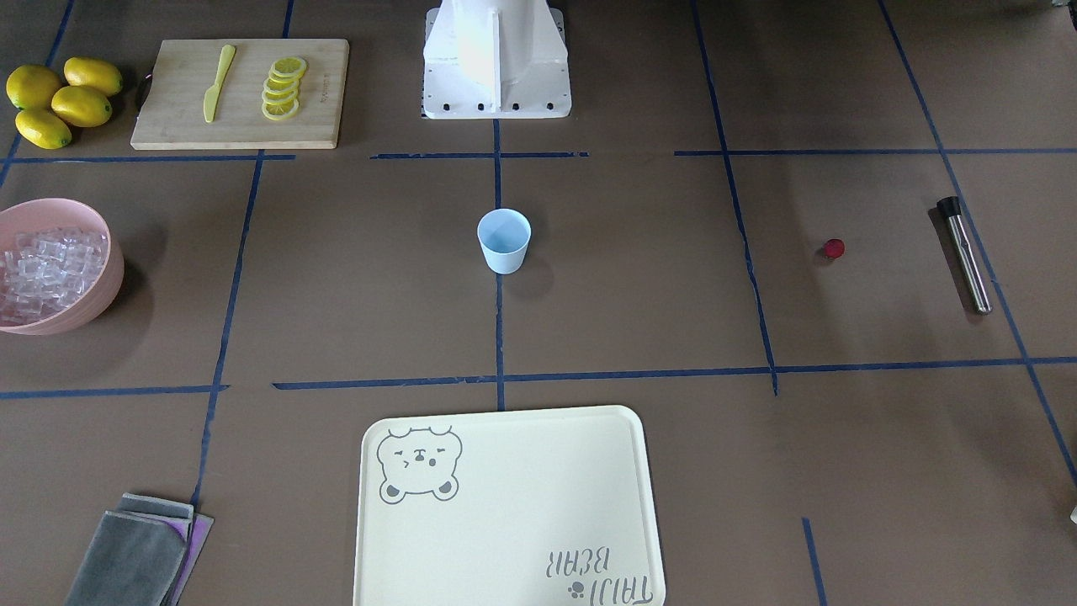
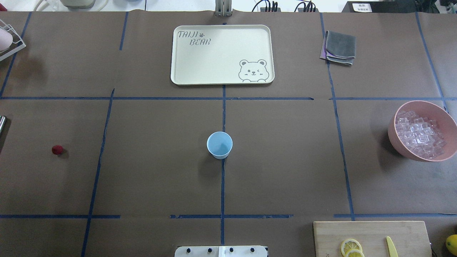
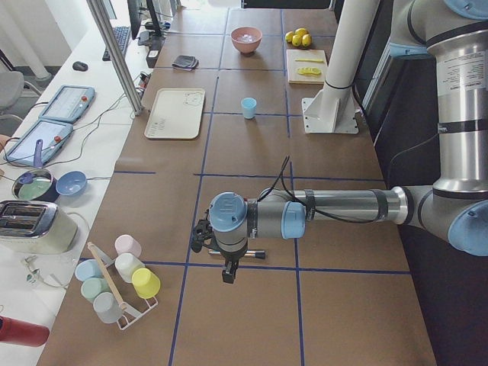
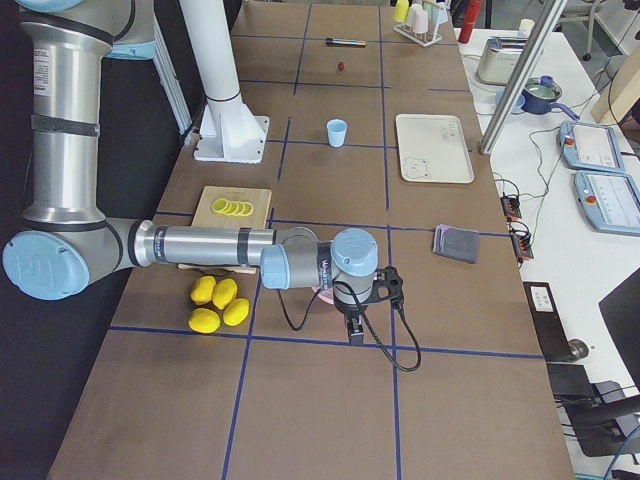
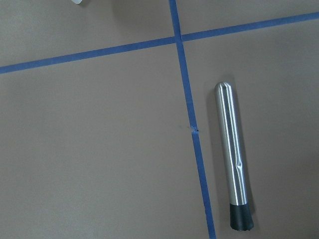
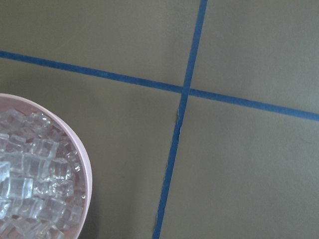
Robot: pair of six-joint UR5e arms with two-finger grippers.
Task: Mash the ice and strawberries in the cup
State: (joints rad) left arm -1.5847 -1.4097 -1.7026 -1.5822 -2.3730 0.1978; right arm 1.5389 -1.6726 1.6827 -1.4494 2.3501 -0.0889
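You can't tell how open either tool is. The left tool [image 3: 227, 273] hangs over the muddler [image 5: 233, 157], the right tool [image 4: 354, 330] near the ice [image 6: 30, 174]. Farther in, the strawberry [image 2: 57, 149] may roll if pinched off-centre. The empty cup [image 2: 219, 144], at the centre of the surface [image 2: 285, 160], tips easily.

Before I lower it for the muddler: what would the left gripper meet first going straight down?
Pointing down, the left gripper probably meets the table beside the muddler, not the muddler; depth unclear.
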